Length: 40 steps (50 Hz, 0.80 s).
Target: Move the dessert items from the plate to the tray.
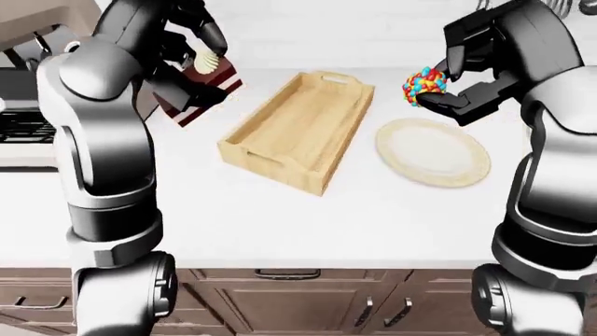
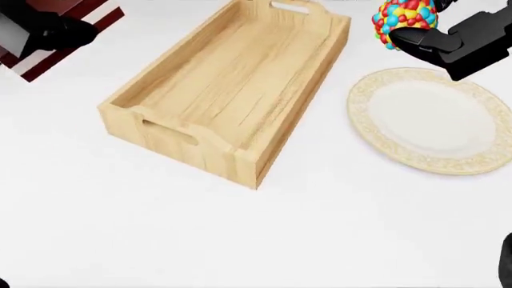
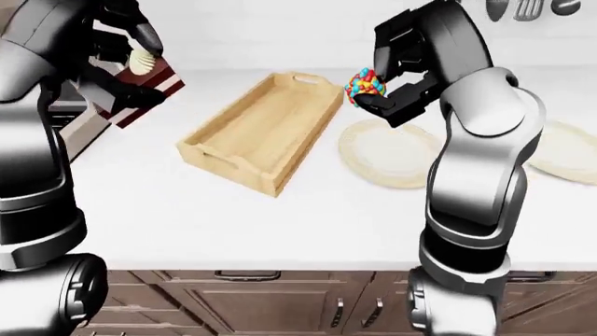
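We have the white bench (image 2: 240, 240) carrying a long, empty light-wood tray with cut-out handles (image 2: 228, 90) and, just beside its right long side in the head view, a bare cream plate with a gold patterned rim (image 2: 432, 120). A second plate of the same kind (image 3: 569, 159) lies further toward the bench's right edge.

Both desserts are held up in the air, so our main worry is a drop. The left robot hand (image 1: 191, 52) is closed on a dark brown and white layered cake slice with a cream swirl (image 1: 210, 84), held off the tray's left side, over the bench. If it is let go there, or tilts, it lands on the bench.

The right robot hand (image 2: 444, 39) grips a round dessert covered in red, blue and yellow candy beads (image 2: 404, 17) from its right side, above the gap between plate and tray. Being round, we judge it could roll out of a loose grip or bounce off the tray wall.
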Tool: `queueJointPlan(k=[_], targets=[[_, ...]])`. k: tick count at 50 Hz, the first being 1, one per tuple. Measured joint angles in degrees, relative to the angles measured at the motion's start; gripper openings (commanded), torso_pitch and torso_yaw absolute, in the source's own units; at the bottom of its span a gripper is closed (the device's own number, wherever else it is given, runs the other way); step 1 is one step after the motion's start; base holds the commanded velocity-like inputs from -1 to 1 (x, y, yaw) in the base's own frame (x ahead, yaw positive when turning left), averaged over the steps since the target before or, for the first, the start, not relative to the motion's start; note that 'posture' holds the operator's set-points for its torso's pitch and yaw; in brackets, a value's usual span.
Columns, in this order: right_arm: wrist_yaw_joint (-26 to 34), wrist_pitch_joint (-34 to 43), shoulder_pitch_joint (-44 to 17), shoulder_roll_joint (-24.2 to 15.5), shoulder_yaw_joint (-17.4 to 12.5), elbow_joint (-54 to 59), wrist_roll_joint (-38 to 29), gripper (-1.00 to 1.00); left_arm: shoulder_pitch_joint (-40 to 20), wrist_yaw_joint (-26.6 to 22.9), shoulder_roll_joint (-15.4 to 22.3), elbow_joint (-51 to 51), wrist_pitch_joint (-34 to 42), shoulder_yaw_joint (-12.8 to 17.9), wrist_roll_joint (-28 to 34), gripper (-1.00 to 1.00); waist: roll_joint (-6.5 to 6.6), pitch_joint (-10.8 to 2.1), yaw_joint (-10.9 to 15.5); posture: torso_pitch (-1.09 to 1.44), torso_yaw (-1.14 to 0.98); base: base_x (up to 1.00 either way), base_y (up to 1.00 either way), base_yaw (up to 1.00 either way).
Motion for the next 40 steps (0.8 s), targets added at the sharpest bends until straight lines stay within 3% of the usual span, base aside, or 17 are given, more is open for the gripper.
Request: queueJointPlan(k=[3, 7, 10, 13, 18, 20, 23, 24, 30, 33, 40], targets=[[0.5, 0.8, 0.3, 0.3, 0.6, 0.4, 1.0, -0.98, 0.3, 0.5, 0.0, 0.9, 0.3, 0.7, 0.7, -1.0, 0.12, 1.34, 0.6, 0.0, 0.0, 0.0, 0.0, 0.0], [-0.1, 1.1, -0.8, -0.3, 0.0, 0.2, 1.7, -0.98, 0.2, 0.5, -0.4, 0.6, 0.8, 0.3, 1.1, -1.0, -2.34, 2.2, 0.0, 0.0, 0.0, 0.0, -0.02, 0.0], [-0.6, 0.9, -0.8, -0.3, 0.2, 0.0, 2.0, -0.98, 1.2, 0.2, -0.8, 1.3, 0.9, 0.0, 0.9, -1.0, -2.07, 0.26, 0.2, 0.0, 0.0, 0.0, -0.08, 0.0], [-0.8, 0.9, -1.3, -0.5, 0.4, -0.7, 2.0, -0.99, 0.6, 0.1, -0.7, 0.2, 0.9, 0.3, 0.9, -1.0, -3.06, 1.2, 0.4, 0.0, 0.0, 0.0, -0.03, 0.0], [-0.7, 1.3, -0.4, -0.1, 1.0, 1.0, 2.6, -0.98, 1.1, 0.4, -1.2, 0.9, 0.7, 0.0, 1.0, -1.0, -2.51, 0.32, 0.8, 0.0, 0.0, 0.17, -0.14, 0.0], [-0.7, 1.3, -0.6, -0.3, 0.8, 0.4, 2.6, -0.98, 1.0, 0.5, -1.2, 0.7, 0.4, 0.1, 1.0, -1.0, -3.58, 0.35, 0.9, 0.0, 0.0, 0.18, -0.01, 0.0], [-0.9, 1.0, -1.3, -0.7, 0.2, -0.2, 2.4, -0.98, 0.0, 0.6, -1.1, 0.1, 0.2, 0.1, 1.0, -1.0, -6.65, -0.01, 0.7, 0.0, 0.0, 0.06, 0.0, 0.0], [-1.1, 0.8, -1.4, -1.1, -0.1, -0.3, 2.3, -0.98, -0.4, 0.7, -1.3, -0.4, 0.0, 0.0, 1.0, -1.0, -6.52, -0.01, 0.6, 0.0, 0.0, 0.0, 0.0, 0.0], [-1.1, 1.6, -1.1, -0.9, 0.1, 1.0, 1.7, -0.98, 0.1, -0.3, -2.2, 0.5, -0.4, -2.0, -0.1, -1.0, -2.78, 1.77, -0.2, 0.0, 0.0, 0.0, 0.0, 0.0], [-0.4, 2.3, -1.7, -0.6, 1.0, 1.1, 1.7, -0.98, 0.2, -0.7, -2.2, 1.5, 0.2, -1.8, 0.0, -1.0, -2.8, 2.01, -0.5, 0.0, 0.0, 0.0, 0.0, 0.0], [-0.2, 1.5, -3.1, 0.1, 1.3, 0.5, 1.1, -0.98, -1.5, 0.1, -2.6, 1.8, 0.1, -1.4, 1.2, -1.0, -3.85, 1.12, -0.3, 0.0, 0.0, 0.0, 0.0, 0.0]])
